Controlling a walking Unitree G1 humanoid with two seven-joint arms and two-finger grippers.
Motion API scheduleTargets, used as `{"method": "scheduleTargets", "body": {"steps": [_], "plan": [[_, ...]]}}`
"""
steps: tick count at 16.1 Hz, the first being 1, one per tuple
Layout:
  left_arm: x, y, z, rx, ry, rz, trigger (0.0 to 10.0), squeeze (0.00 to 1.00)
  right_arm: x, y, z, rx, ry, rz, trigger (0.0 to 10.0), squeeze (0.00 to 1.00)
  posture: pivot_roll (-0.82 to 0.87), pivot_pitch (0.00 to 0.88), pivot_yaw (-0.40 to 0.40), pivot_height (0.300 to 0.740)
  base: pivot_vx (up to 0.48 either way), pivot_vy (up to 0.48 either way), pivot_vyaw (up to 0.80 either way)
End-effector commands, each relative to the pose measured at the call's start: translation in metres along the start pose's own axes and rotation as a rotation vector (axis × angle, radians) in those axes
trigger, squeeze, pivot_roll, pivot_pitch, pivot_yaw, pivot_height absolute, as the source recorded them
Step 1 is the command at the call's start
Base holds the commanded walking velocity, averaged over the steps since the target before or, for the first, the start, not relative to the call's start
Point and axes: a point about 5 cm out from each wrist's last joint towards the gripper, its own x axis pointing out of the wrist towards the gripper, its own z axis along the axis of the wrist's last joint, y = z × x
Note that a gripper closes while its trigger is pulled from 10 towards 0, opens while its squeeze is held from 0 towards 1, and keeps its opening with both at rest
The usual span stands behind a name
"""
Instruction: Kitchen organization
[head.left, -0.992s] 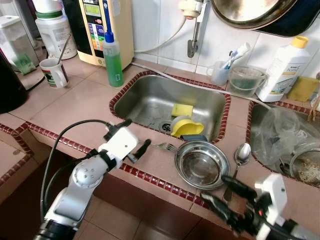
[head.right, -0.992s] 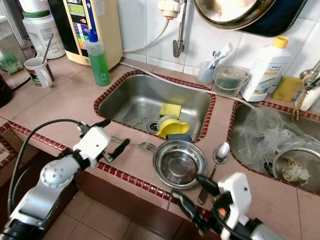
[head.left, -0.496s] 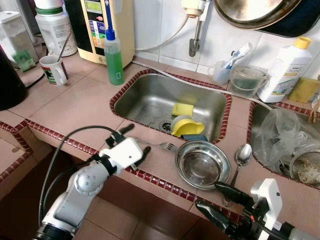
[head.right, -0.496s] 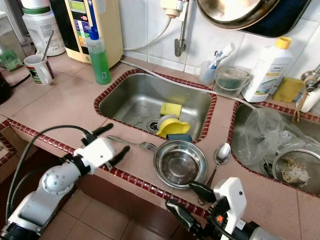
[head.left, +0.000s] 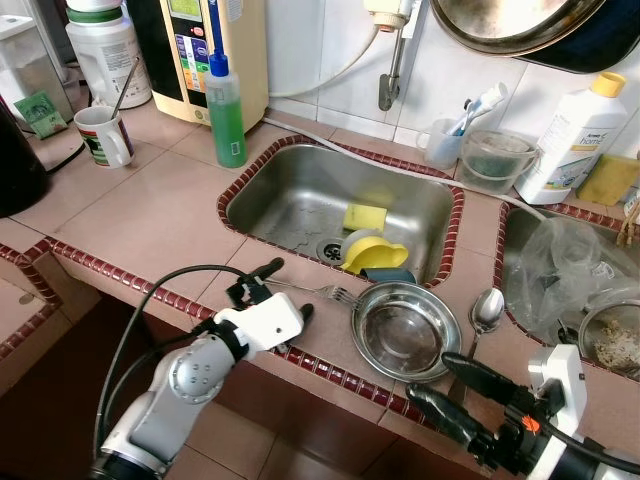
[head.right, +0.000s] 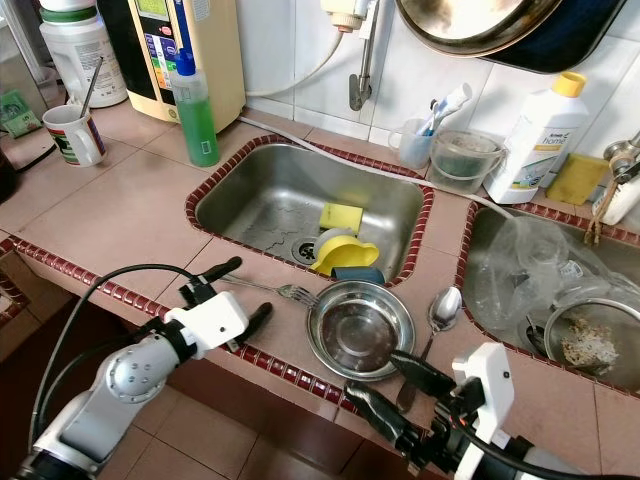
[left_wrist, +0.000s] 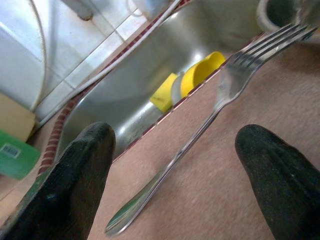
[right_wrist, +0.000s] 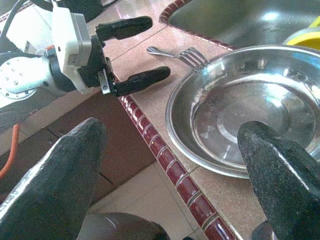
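Right, your left gripper is spread wide either side of the fork handle, nothing gripped yet. Right gripper is open too, idle by the steel bowl. Fork, bowl, spoon all unsorted (early days). Counter edge is close, sink just beyond; little room.

Spoon handle tucked behind right claw; hanging pan cropped by the top edge.

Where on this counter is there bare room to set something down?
Bare tile lies between the mug, green bottle and left sink. Crowded: the front ledge with fork, steel bowl, spoon.
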Motion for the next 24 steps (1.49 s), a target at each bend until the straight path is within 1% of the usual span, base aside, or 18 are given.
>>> {"method": "scheduleTargets", "body": {"steps": [1, 3, 6, 10, 13, 16, 21, 23, 24], "plan": [[0.003, -0.004, 0.001, 0.02, -0.007, -0.006, 10.0, 0.0, -0.004, 0.002, 0.006, -0.021, 0.002, 0.002, 10.0, 0.0, -0.12, 0.086, -0.033, 0.74, 0.0, 0.0, 0.0], [0.004, -0.008, 0.001, 0.042, -0.014, -0.017, 10.0, 0.0, -0.007, 0.001, 0.008, -0.025, 0.004, -0.006, 10.0, 0.0, -0.13, 0.086, -0.035, 0.74, 0.0, 0.0, 0.0], [0.005, -0.01, 0.001, 0.04, -0.013, -0.018, 10.0, 0.0, -0.01, 0.0, 0.012, -0.034, 0.005, -0.01, 10.0, 0.0, -0.14, 0.09, -0.04, 0.74, 0.0, 0.0, 0.0], [0.009, -0.008, -0.001, 0.047, -0.007, 0.0, 10.0, 0.0, -0.011, 0.001, 0.015, -0.041, 0.001, -0.011, 10.0, 0.0, -0.15, 0.092, -0.04, 0.74, 0.0, 0.0, 0.0], [0.016, -0.006, 0.002, 0.048, -0.011, 0.026, 10.0, 0.0, -0.014, 0.002, 0.016, -0.045, 0.002, -0.02, 10.0, 0.0, -0.16, 0.096, -0.039, 0.74, 0.0, 0.0, 0.0], [0.019, -0.006, 0.004, 0.051, -0.011, 0.052, 10.0, 0.0, -0.015, 0.003, 0.017, -0.047, -0.001, -0.022, 10.0, 0.0, -0.16, 0.094, -0.041, 0.74, 0.0, 0.0, 0.0], [0.02, -0.005, 0.001, 0.059, 0.007, 0.073, 10.0, 0.0, -0.013, 0.002, 0.02, -0.051, -0.005, -0.016, 10.0, 0.0, -0.16, 0.093, -0.049, 0.74, 0.0, 0.0, 0.0], [0.02, -0.004, 0.0, 0.045, 0.013, 0.074, 10.0, 0.0, -0.013, 0.002, 0.021, -0.05, -0.01, -0.013, 10.0, 0.0, -0.16, 0.092, -0.049, 0.74, 0.0, 0.0, 0.0], [0.019, -0.004, 0.0, 0.042, 0.01, 0.071, 3.8, 0.0, -0.012, 0.001, 0.022, -0.042, -0.021, -0.013, 10.0, 0.0, -0.15, 0.091, -0.05, 0.74, 0.0, 0.0, 0.0]]}}
